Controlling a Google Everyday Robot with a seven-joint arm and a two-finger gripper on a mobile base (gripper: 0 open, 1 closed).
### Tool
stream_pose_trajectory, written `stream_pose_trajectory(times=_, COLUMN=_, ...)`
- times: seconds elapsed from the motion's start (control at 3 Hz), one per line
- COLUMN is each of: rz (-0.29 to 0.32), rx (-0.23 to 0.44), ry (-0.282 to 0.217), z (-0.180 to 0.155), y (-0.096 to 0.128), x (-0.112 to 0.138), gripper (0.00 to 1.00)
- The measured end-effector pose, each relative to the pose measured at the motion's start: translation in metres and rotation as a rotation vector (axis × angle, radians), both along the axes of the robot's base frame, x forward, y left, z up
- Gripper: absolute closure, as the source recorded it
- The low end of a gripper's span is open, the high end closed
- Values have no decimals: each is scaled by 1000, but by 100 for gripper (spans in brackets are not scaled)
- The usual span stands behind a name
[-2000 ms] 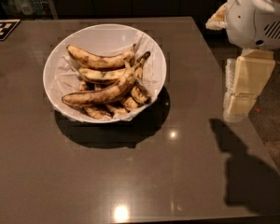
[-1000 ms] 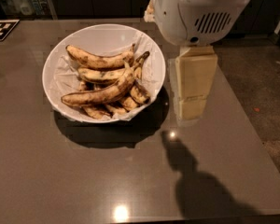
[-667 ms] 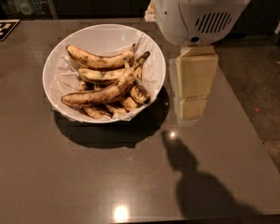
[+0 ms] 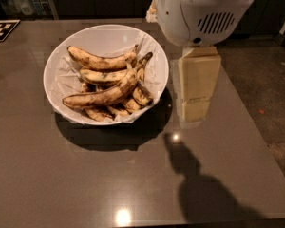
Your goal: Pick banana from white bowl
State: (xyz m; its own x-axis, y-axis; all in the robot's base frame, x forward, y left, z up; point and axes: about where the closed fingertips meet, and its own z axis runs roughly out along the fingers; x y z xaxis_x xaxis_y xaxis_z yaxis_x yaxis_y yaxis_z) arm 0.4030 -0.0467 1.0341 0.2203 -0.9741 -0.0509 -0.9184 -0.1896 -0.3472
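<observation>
Camera view, as I read it from the remote console. The banana [image 4: 109,95] is the longest of the pile: gently curved, dull yellow heavily mottled brown-black, with its dark pointed tip raised toward the right rim. It lies diagonally on top of the shorter bananas [image 4: 100,61] inside the white bowl [image 4: 104,31], which stands on the left-centre of the table [image 4: 85,175]. The bowl is round, wide, shallow and glossy, lined with crinkled white paper [image 4: 65,75]. The table top is a smooth grey-brown slab showing a bright glint near the front edge. The gripper [image 4: 195,103] hangs just beside the bowl's right rim, apart from the fruit. It is a cream, blocky, flat-sided piece below a rounded white housing [image 4: 194,13] with a slotted vent. It is open. Its shadow [image 4: 204,194] falls on the table nearer the camera.
</observation>
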Motion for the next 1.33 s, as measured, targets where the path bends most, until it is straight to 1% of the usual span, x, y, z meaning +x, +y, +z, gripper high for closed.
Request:
stream_pose_trajectory(times=0.33, rz=77, rx=-24, ry=-11, z=-8, y=45, x=13, gripper=0)
stream_pose_trajectory(times=0.67, rz=106, rx=-21, ry=-34, z=-3, y=59, x=14, gripper=0)
stream_pose_trajectory(times=1.0, rz=106, rx=-20, ry=-35, z=-3, y=60, x=14, gripper=0)
stream_pose_trajectory(times=1.33, rz=134, rx=22, ry=-46, z=4, y=80, x=21, gripper=0)
